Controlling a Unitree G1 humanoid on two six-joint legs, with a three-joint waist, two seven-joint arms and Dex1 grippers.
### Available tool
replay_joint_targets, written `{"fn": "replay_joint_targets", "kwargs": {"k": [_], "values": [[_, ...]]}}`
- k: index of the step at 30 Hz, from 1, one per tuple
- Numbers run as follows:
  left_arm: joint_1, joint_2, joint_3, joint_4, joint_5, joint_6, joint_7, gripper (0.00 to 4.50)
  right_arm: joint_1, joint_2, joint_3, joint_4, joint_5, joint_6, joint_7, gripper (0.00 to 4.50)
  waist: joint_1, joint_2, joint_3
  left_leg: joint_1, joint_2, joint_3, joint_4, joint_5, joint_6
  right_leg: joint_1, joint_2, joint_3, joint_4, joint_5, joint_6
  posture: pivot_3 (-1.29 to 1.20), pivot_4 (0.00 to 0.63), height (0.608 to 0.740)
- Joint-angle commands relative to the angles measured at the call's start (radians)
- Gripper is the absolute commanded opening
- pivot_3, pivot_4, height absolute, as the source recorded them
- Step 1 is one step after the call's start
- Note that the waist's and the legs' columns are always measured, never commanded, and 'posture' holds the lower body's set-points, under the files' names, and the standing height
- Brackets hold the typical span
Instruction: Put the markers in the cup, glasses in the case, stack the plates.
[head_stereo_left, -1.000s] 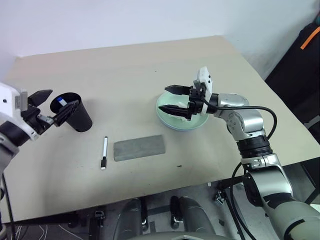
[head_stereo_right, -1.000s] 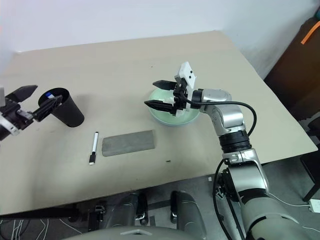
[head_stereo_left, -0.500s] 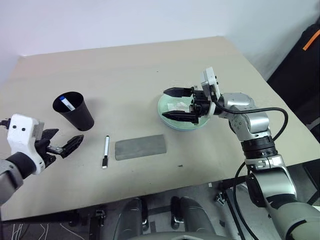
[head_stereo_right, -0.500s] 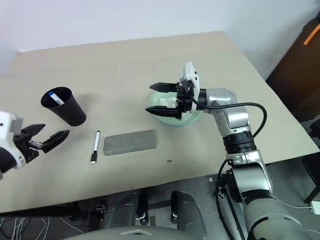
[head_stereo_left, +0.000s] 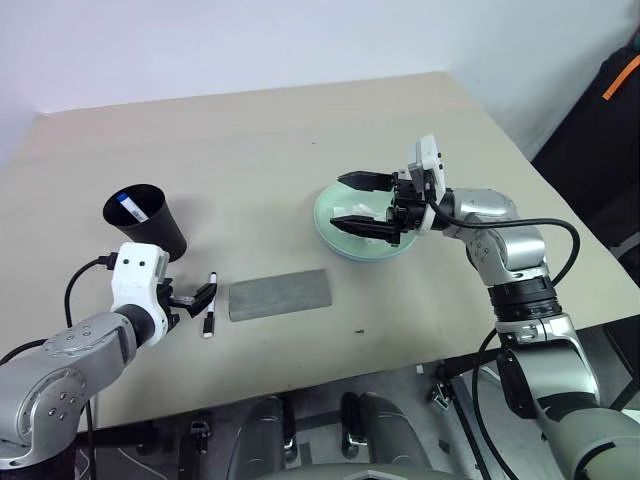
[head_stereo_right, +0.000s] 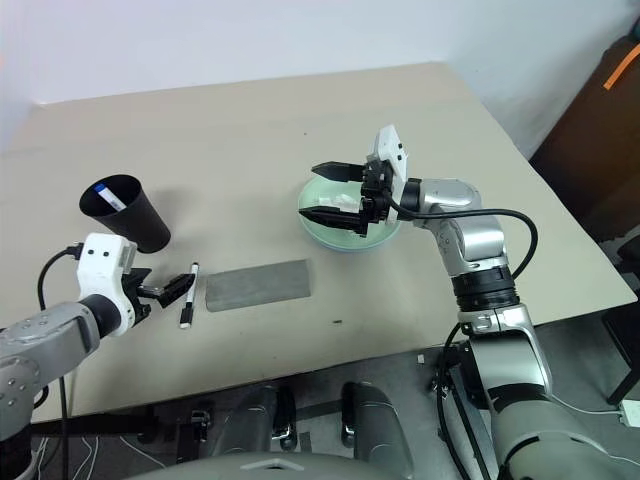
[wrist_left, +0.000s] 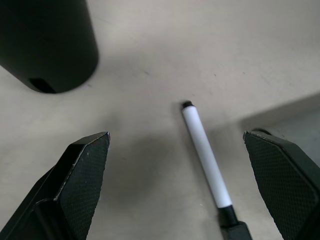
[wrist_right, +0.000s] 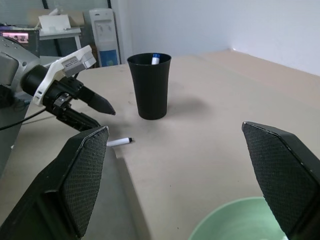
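The left pincer (head_stereo_left: 192, 298) is sitting low over the tan counter (head_stereo_left: 260, 140) on the near side, with its two black fingers spread wide open and nothing between them. It is pointing at the black-capped marker (head_stereo_left: 210, 303), which is lying flat on the counter just in front of the fingers, with its black cap toward the near edge. Just beside the marker, the grey-green case (head_stereo_left: 279, 294) is lying flat and closed. A bit farther back on the left, the black cup (head_stereo_left: 146, 222) is standing upright, and the blue-capped marker (head_stereo_left: 126, 201) is leaning inside it with its blue tip showing at the rim. Over on the right, the right pincer (head_stereo_left: 362, 203) is hanging above the mint green plate (head_stereo_left: 340, 236), and its fingers are wide open too, one above the other, holding nothing. The green plate is sitting on top of the light blue plate (head_stereo_left: 352, 256), whose edge is peeking out underneath. Something white is lying inside the green plate.
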Motion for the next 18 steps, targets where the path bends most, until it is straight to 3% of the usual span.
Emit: {"fn": "replay_joint_targets", "kwargs": {"k": [1, 12, 18], "values": [[-0.049, -0.033, -0.004, 0.005, 0.009, 0.069, 0.033, 4.47, 0.001, -0.011, -0.024, -0.051, 0.010, -0.001, -0.014, 4.50, 0.001, 0.000, 0.000, 0.000, 0.000, 0.000, 0.000, 0.000, 0.000, 0.000, 0.000, 0.000, 0.000, 0.000, 0.000, 0.00, 0.150, 0.740], [-0.115, -0.047, -0.065, 0.030, 0.081, 0.283, 0.012, 4.47, 0.025, -0.029, -0.029, -0.085, 0.013, 0.039, -0.064, 4.50, -0.001, -0.001, 0.000, 0.001, 0.000, -0.001, 0.000, 0.000, 0.000, 0.001, 0.001, 0.000, 0.000, 0.001, 0.003, 0.00, 0.150, 0.740], [-0.082, 0.004, -0.075, 0.045, 0.092, 0.301, -0.036, 2.53, 0.033, -0.029, -0.027, -0.088, 0.013, 0.043, -0.080, 4.50, -0.002, 0.000, 0.000, 0.001, 0.000, -0.001, 0.000, 0.000, 0.000, 0.001, 0.001, 0.000, 0.000, 0.001, 0.003, 0.00, 0.150, 0.740]]}}
